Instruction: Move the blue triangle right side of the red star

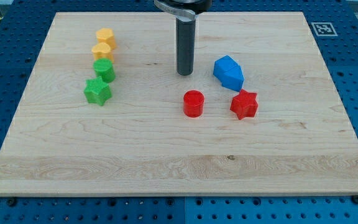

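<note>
The blue triangle block (229,73) lies right of centre on the wooden board. The red star (244,104) sits just below and slightly right of it, nearly touching. My tip (185,73) rests on the board a short gap to the left of the blue block, at about its height in the view. It touches no block. A red cylinder (192,103) stands below my tip, left of the red star.
At the view's left stand two yellow blocks (105,37) (102,51), a green cylinder (104,70) and a green star (97,91) in a near-vertical line. The wooden board (166,162) lies on a blue perforated table. A marker tag (321,28) sits at the board's top right.
</note>
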